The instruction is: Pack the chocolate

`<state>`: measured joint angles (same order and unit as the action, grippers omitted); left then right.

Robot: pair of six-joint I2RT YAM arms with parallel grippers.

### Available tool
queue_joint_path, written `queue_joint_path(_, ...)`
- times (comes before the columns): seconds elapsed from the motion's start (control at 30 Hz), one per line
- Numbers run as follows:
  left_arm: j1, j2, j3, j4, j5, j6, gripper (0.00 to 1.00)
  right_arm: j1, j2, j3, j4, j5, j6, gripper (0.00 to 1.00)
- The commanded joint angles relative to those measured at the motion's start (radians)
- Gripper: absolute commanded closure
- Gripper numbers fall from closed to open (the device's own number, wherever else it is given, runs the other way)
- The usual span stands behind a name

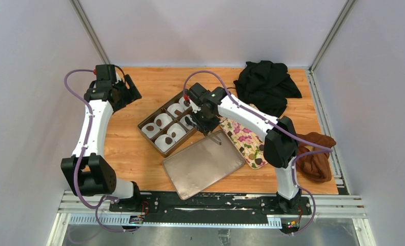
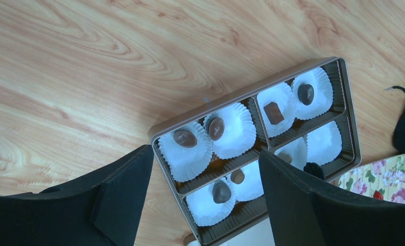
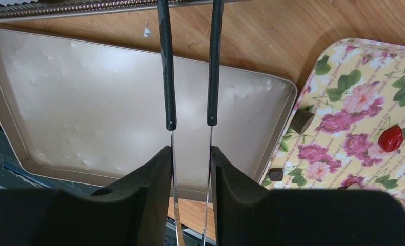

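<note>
A brown divided box (image 1: 145,124) holds white paper cups, and several hold small dark chocolates (image 2: 221,191). My left gripper (image 1: 127,92) is open and empty, hovering at the box's far-left side; the box (image 2: 344,110) shows between its fingers (image 2: 123,195) in the left wrist view. My right gripper (image 1: 206,124) is shut on metal tongs (image 3: 167,77) with black tips, above the gold lid (image 3: 87,102) by the box's near-right end. The tong tips run out of the top of the right wrist view. Loose chocolates (image 3: 276,174) lie on the floral tray (image 3: 354,102).
The gold lid (image 1: 203,163) lies in front of the box, with the floral tray (image 1: 245,143) to its right. A black cloth (image 1: 264,84) sits at the back right and a rust-brown cloth (image 1: 316,154) at the right edge. A red wrapped piece (image 3: 391,138) is on the tray.
</note>
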<state>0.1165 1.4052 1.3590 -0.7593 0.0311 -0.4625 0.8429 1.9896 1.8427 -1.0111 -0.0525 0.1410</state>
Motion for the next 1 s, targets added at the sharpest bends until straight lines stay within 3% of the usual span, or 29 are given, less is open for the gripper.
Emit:
queue_joint_path(0.0, 0.006, -0.019, -0.011, -0.006, -0.013, 0.009, 0.19, 0.008, 0.014, 0.007, -0.011, 0.005, 0.003, 0.64)
queue_joint_path(0.13, 0.006, -0.016, -0.008, -0.007, -0.009, 0.007, 0.19, 0.007, -0.003, 0.017, -0.015, 0.042, 0.000, 0.66)
queue_joint_path(0.27, 0.007, -0.012, 0.000, -0.007, -0.010, 0.010, 0.20, -0.014, -0.082, 0.022, -0.017, 0.129, 0.020, 0.74)
queue_joint_path(0.47, 0.006, 0.002, 0.003, -0.007, -0.005, 0.008, 0.20, -0.149, -0.291, -0.177, 0.049, 0.212, 0.089, 0.80)
queue_joint_path(0.73, 0.006, 0.042, 0.023, 0.007, 0.016, 0.000, 0.20, -0.305, -0.544, -0.553, 0.007, 0.159, 0.183, 0.79)
queue_joint_path(0.97, 0.006, 0.063, 0.026, 0.015, 0.019, 0.001, 0.19, -0.305, -0.586, -0.644, 0.020, -0.039, 0.148, 0.68)
